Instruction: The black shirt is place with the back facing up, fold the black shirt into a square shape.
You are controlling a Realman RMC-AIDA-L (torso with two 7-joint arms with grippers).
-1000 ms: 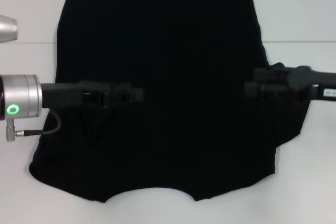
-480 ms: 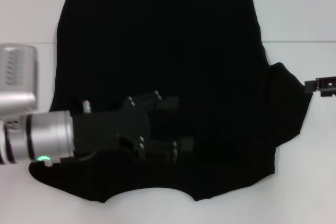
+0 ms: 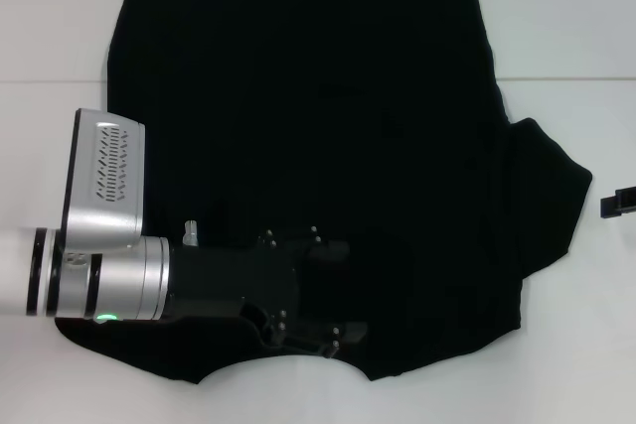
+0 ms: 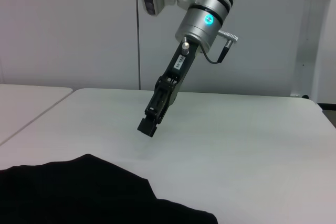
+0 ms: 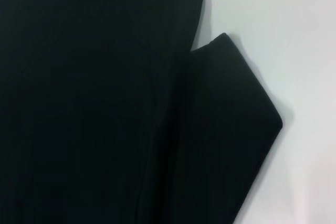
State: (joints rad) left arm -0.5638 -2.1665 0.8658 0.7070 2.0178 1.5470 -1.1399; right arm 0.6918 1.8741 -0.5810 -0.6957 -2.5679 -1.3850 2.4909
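Note:
The black shirt [image 3: 318, 116] lies spread flat on the white table [image 3: 576, 345], with no lettering showing. Its right sleeve [image 3: 547, 196] sticks out to the side, and its left side is folded in to a straight edge. My left gripper [image 3: 336, 292] hovers over the shirt's near left part, fingers apart and open, nothing between them. Only the tip of my right gripper [image 3: 616, 203] shows at the right edge, off the cloth. The left wrist view shows the right gripper [image 4: 147, 126] hanging above bare table beyond the shirt [image 4: 79, 192]. The right wrist view shows the shirt [image 5: 94, 103] and its sleeve [image 5: 236, 129].
White table surface surrounds the shirt on the left, right and near sides. A seam in the table [image 3: 566, 80] runs across in the upper part of the head view. A wall [image 4: 68, 24] stands behind the table in the left wrist view.
My left arm has swung toward the near edge of the shirt and turned, its gripper now over the lower left part. The right arm has drawn back to the right, off the shirt.

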